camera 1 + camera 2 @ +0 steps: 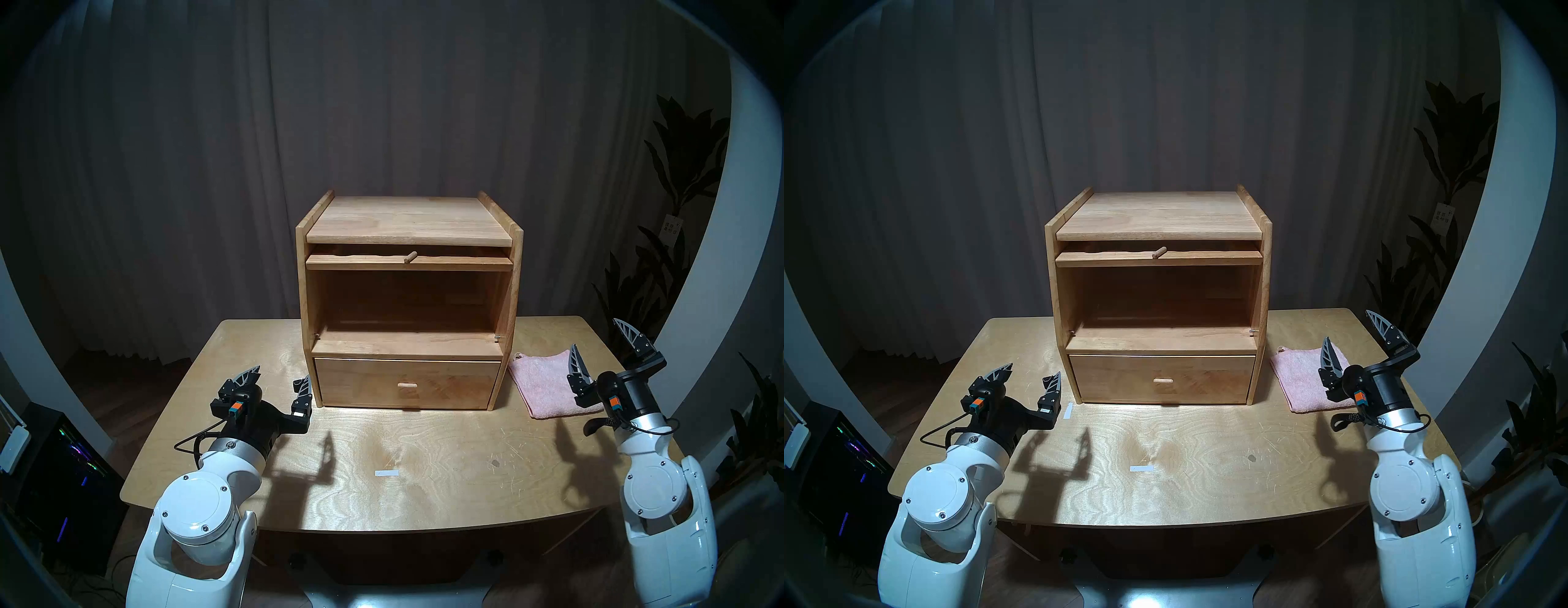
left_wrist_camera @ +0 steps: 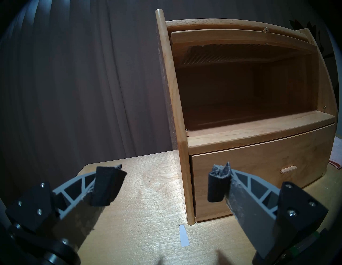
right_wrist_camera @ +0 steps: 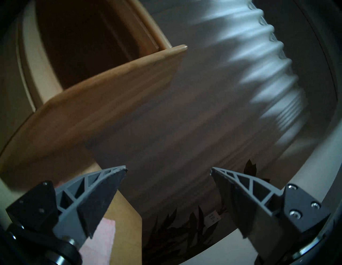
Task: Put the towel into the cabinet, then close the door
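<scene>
Left gripper point(image 1: 278, 380) is parked spread wide and empty, left of the cabinet point(image 1: 408, 297), whose door point(image 1: 409, 262) is slid up. Pink towel point(image 1: 545, 388) is laid flat right of the cabinet, long axis front-to-back, just under the spread, empty right gripper point(image 1: 604, 350), so that arm's favoured.

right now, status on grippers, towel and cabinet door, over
Left gripper and right gripper open, empty. Towel flat on table, right of cabinet. Door slid up, compartment open, path clear.
</scene>
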You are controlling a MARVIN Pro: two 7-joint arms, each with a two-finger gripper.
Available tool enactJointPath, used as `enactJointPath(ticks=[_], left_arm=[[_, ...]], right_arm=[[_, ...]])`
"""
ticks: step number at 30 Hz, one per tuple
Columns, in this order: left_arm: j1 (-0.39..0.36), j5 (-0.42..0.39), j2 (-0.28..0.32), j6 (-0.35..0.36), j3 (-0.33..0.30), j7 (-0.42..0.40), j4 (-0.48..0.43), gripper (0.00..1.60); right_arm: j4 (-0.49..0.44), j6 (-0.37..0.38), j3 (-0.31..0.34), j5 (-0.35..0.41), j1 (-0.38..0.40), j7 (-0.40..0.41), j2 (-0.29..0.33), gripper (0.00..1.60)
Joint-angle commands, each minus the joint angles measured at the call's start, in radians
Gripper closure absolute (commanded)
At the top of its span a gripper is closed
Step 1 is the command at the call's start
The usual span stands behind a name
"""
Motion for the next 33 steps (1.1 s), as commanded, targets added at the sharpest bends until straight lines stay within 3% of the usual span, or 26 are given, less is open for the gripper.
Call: enactJointPath(ticks=[1,6,17,18,27,33], left_arm=[[-0.005,0.000,0.000,-0.004,0.000,0.000,-0.016,0.00],[-0.005,-0.001,0.000,-0.004,0.000,0.000,-0.017,0.00],[-0.005,-0.001,0.000,-0.004,0.000,0.000,-0.017,0.00],[-0.005,-0.001,0.000,-0.004,0.000,0.000,-0.017,0.00],[-0.005,-0.001,0.000,-0.004,0.000,0.001,-0.018,0.00],[-0.004,-0.001,0.000,-0.004,0.000,0.001,-0.019,0.00]], right_arm=[[0.101,-0.108,0.084,-0.123,0.018,0.119,0.121,0.00],[0.227,-0.190,0.081,-0.212,0.099,0.208,0.176,0.00],[0.398,-0.275,0.005,-0.279,0.225,0.279,0.298,0.00],[0.388,-0.277,0.011,-0.288,0.212,0.277,0.285,0.00],[0.520,-0.302,-0.124,-0.283,0.319,0.273,0.372,0.00],[0.604,-0.298,-0.182,-0.275,0.382,0.250,0.378,0.00]])
